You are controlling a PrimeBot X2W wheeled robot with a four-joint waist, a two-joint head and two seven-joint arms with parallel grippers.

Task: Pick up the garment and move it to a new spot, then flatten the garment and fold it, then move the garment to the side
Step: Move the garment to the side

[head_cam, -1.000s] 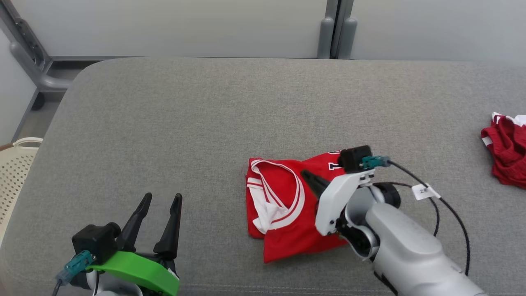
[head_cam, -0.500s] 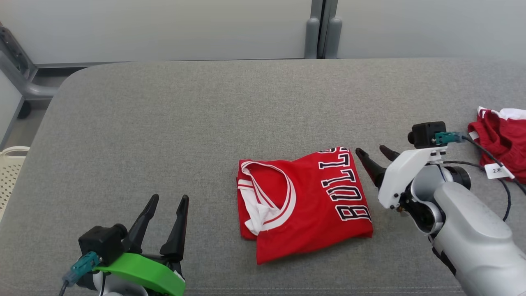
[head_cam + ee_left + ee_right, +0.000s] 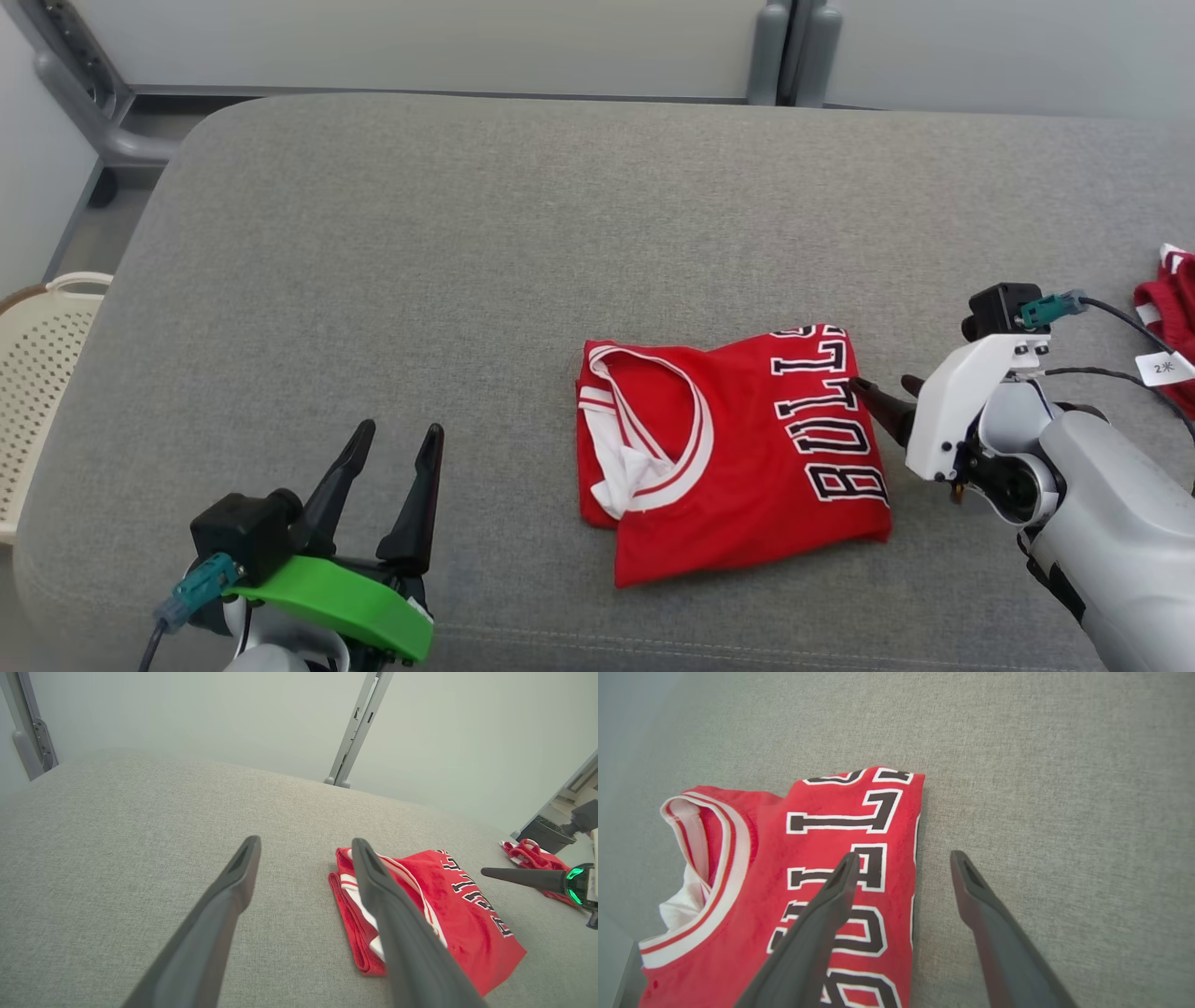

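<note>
Folded red fabric jersey [image 3: 738, 457] lies on grey padded desk [image 3: 467, 280]; right gripper [image 3: 881, 382], jaws wide, straddles its lettered edge; left gripper [image 3: 400, 427], jaws wide, well apart.

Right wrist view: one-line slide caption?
Right gripper open at the edge of the folded red jersey, one finger over its lettering, the other over the grey cushion.

cream basket [image 3: 42, 373], crumpled red cloth [image 3: 1174, 303], grey tabletop [image 3: 467, 233]
</note>
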